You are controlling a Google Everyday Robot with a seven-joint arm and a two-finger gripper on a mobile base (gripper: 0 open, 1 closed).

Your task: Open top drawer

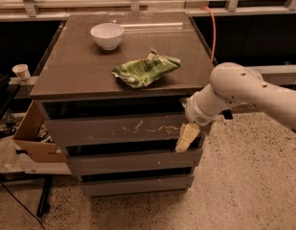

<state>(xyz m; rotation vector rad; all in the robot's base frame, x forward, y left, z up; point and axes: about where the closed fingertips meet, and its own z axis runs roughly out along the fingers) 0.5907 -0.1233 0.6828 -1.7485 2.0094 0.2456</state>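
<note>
The top drawer [114, 128] is the tall grey front under the brown cabinet top, with whitish scratch marks across its face. A dark gap shows above it. My gripper [187, 139] hangs from the white arm at the drawer's right end, its pale fingers pointing down over the front's right edge.
A white bowl [107, 35] and a green crumpled bag [145, 70] lie on the cabinet top [80, 71]. Two shallower grey drawers [133, 161] sit below. A cardboard box [31, 137] and a paper cup [21, 72] stand left. An orange cable [213, 30] hangs behind.
</note>
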